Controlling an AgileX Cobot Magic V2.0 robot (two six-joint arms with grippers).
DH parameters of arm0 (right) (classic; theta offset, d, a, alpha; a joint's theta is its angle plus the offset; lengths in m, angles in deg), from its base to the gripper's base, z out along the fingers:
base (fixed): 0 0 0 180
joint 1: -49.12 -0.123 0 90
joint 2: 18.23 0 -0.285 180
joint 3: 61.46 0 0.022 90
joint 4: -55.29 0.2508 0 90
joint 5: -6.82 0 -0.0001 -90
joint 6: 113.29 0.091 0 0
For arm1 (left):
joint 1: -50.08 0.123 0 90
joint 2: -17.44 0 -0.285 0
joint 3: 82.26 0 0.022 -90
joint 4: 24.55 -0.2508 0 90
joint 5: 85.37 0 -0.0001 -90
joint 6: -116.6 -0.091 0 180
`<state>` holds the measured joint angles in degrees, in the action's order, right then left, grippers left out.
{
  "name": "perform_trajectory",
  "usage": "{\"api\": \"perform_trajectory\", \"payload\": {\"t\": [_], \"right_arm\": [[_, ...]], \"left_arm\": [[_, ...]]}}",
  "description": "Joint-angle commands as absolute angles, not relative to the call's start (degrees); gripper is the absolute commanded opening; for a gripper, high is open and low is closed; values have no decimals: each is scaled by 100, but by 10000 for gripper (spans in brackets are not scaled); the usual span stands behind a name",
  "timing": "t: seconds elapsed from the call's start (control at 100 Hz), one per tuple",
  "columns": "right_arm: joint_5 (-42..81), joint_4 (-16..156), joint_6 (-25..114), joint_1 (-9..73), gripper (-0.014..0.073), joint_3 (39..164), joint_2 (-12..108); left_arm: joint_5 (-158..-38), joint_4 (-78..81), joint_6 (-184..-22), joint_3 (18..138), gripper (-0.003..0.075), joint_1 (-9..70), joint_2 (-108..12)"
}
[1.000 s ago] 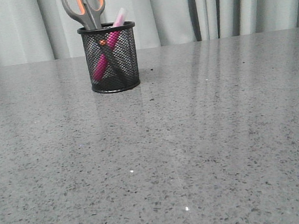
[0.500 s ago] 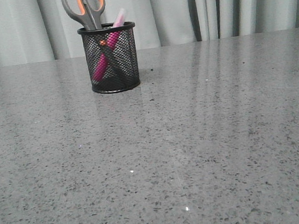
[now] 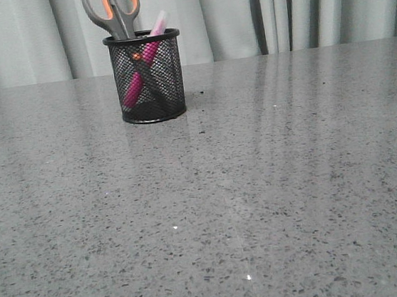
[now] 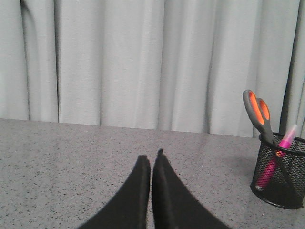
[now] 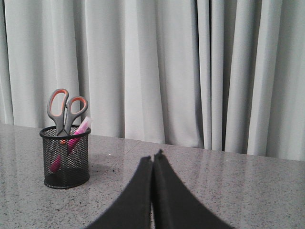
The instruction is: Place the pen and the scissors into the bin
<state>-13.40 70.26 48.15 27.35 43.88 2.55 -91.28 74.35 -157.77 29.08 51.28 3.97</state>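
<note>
On my front feed I see the bin [image 3: 146,76] standing upright near the bench's [image 3: 274,183] far edge, left of centre, with the scissors [image 3: 114,15] blades-down inside it and the pen [image 3: 141,70] leaning across them — neither arm shows here. From the left wrist, the left gripper [image 4: 153,160] has its fingers pressed together on nothing, well apart from the bin [image 4: 280,177], scissors [image 4: 258,115] and pen [image 4: 279,155]. The right wrist shows the same — right gripper [image 5: 155,156] closed and empty, with bin [image 5: 66,157], scissors [image 5: 65,110] and pen [image 5: 71,143] beyond it before the curtain [image 5: 190,67].
</note>
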Motion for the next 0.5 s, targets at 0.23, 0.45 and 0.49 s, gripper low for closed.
{"api": "perform_trajectory", "payload": {"t": [0.23, 0.45, 0.49], "right_arm": [[-1792, 7001, 4773, 2761, -69, 4519, 304], [-1792, 7001, 4773, 2761, -69, 4519, 304], [-1792, 7001, 4773, 2761, -69, 4519, 304]], "left_arm": [[-9253, 7536, -15777, 3065, -19, 5089, 342], [-9155, 7384, -15725, 3065, -19, 5089, 368], [-9126, 7113, -15537, 3065, -19, 5089, 368]]}}
